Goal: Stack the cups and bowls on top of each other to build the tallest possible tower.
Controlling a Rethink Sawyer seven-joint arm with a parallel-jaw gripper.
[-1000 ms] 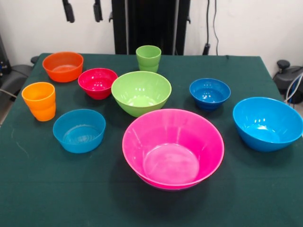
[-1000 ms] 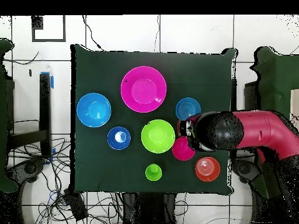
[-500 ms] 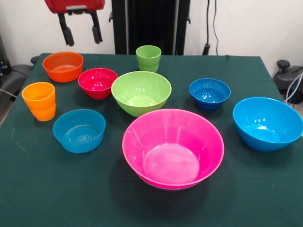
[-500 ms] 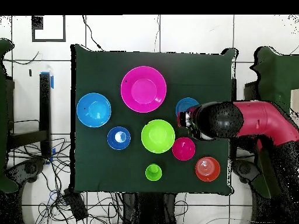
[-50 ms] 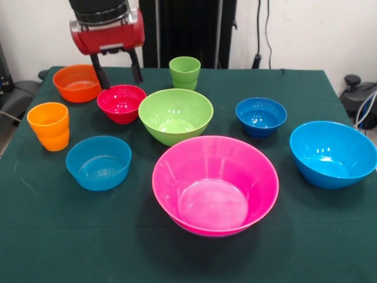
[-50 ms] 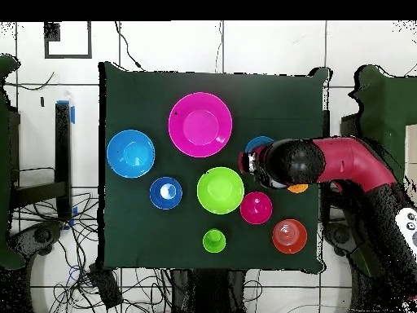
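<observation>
My gripper point(image 5: 119, 72) hangs open and empty high above the table, on the near side of the small red bowl point(image 5: 121, 103). The orange bowl point(image 5: 78, 82) sits to its left, and the orange cup point(image 5: 49, 125) and light-blue small bowl point(image 5: 98, 163) are nearer the camera. The lime green bowl point(image 5: 175, 115), light green cup point(image 5: 185, 72), dark-blue small bowl point(image 5: 261, 116), sky-blue large bowl point(image 5: 333, 153) and pink bowl point(image 5: 215, 184) all stand apart. Nothing is nested and no tower is in view. From overhead, the arm point(image 6: 305, 163) covers the orange cup and part of the light-blue bowl point(image 6: 259, 144).
The dark green tablecloth point(image 5: 59, 236) covers the whole table. The black pedestal point(image 5: 182, 29) rises behind the far edge. Cables and chair bases lie on the floor beside the table point(image 5: 359, 94).
The gripper has come down from the top edge of the front view and moved right, to high up, on the near side of the red bowl. No cup or bowl has moved.
</observation>
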